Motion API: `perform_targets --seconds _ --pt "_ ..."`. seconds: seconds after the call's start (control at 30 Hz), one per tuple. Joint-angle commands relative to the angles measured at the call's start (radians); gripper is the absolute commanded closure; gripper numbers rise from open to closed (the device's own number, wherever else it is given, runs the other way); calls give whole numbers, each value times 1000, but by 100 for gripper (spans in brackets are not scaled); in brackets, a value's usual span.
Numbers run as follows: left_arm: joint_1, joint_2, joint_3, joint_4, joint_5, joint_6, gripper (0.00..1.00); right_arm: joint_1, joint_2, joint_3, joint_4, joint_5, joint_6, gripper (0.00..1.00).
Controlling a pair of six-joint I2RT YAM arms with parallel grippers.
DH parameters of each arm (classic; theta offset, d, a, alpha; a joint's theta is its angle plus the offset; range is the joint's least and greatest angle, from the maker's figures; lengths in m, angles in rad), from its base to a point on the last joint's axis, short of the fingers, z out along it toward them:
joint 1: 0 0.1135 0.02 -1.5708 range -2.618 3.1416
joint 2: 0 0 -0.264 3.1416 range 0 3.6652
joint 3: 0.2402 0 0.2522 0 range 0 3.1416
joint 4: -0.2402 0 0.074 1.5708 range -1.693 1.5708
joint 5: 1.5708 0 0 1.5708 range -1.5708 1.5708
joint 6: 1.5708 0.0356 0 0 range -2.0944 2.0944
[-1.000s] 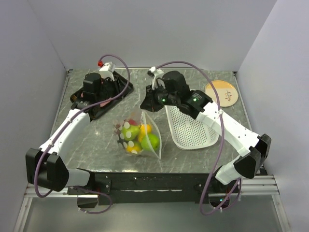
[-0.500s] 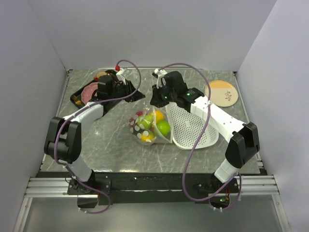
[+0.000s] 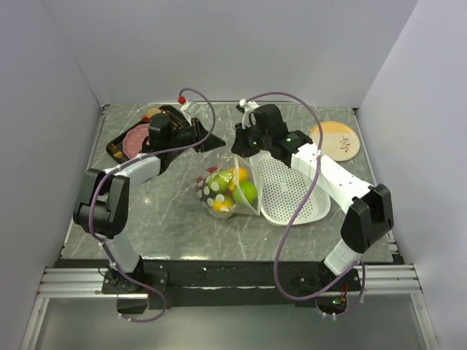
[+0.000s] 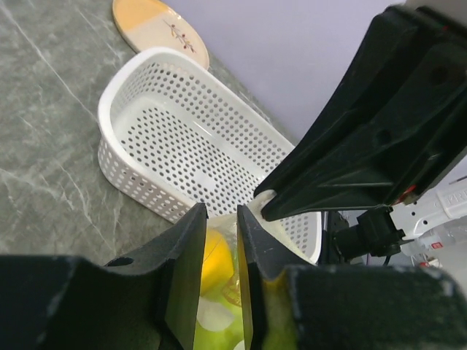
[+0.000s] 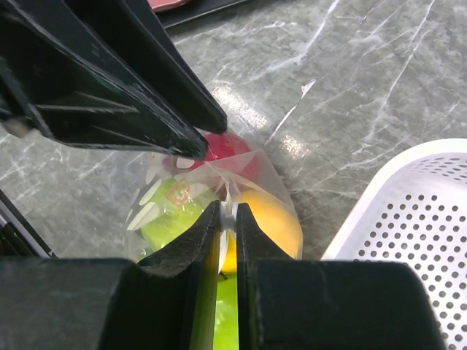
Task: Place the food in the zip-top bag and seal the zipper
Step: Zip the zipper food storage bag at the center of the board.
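Note:
The zip-top bag [image 3: 221,191], clear with white dots, stands between my grippers, beside the basket. Inside it are the food pieces: green apples [image 3: 246,192], an orange citrus [image 5: 268,214] and a red apple [image 5: 235,151]. My right gripper [image 5: 228,216] is shut on the white zipper [image 5: 228,221] at the top of the bag. It shows from above in the top view [image 3: 241,149]. My left gripper [image 4: 222,219] is nearly closed, near the bag's top edge, with yellow fruit [image 4: 216,255] below its jaws. Its tips meet the bag's corner in the right wrist view [image 5: 194,149].
A white perforated basket [image 3: 293,195] lies right of the bag, touching it. A round orange plate [image 3: 335,138] lies at the back right. A black tray [image 3: 117,146] with a pink plate stands at the back left.
My left gripper has left the black tray and swung right to the bag's top edge. The bag has moved right and back against the basket, still held by my right gripper.

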Motion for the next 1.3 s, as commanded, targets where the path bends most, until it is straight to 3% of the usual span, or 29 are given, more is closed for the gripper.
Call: perform_targets --seconds 0.0,0.2,0.43,0.73,0.77,0.87,1.27 --pt "-28 17 38 0 41 33 69 -15 -48 36 44 -22 6 95" --pt "-45 11 46 -66 38 77 55 -18 -61 30 47 -22 10 94" --pt "-56 11 63 -121 39 119 55 -20 -67 34 48 -21 13 94" --pt "-73 37 66 -35 66 35 81 -23 -70 30 54 -33 24 94" --pt "-75 38 62 4 67 19 89 -23 -70 27 57 -31 24 94" --pt "-75 41 54 67 67 -56 99 -23 -67 21 45 -24 19 94" --pt "-64 21 52 66 -60 -113 99 -23 -111 -122 74 21 33 93"
